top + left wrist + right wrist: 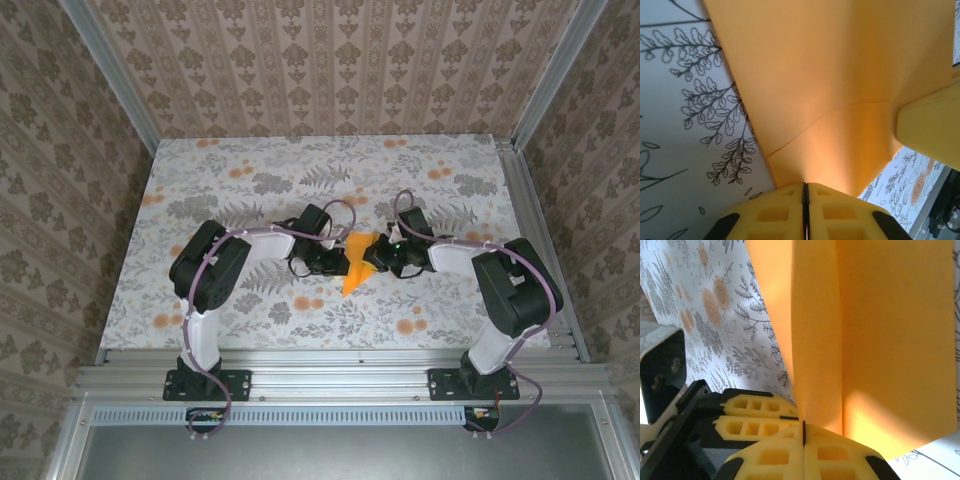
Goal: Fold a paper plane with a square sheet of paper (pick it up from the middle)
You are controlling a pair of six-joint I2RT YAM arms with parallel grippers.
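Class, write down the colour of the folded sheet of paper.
The sheet of paper is plain bright orange, unmarked; the right wrist view shows it best.

Overhead; wrist close-ups sharing paper

Top view's evenly lit and pretty sharp, just soft shadows. Wrist cams go blurry up close, with the orange paper glowing warm.

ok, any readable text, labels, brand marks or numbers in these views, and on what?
None readable. The orange paper is plain on every face in view; the yellow claw fingers are unmarked; the tablecloth and wallpaper carry only floral patterns. Any label on the arms is too small to tell.
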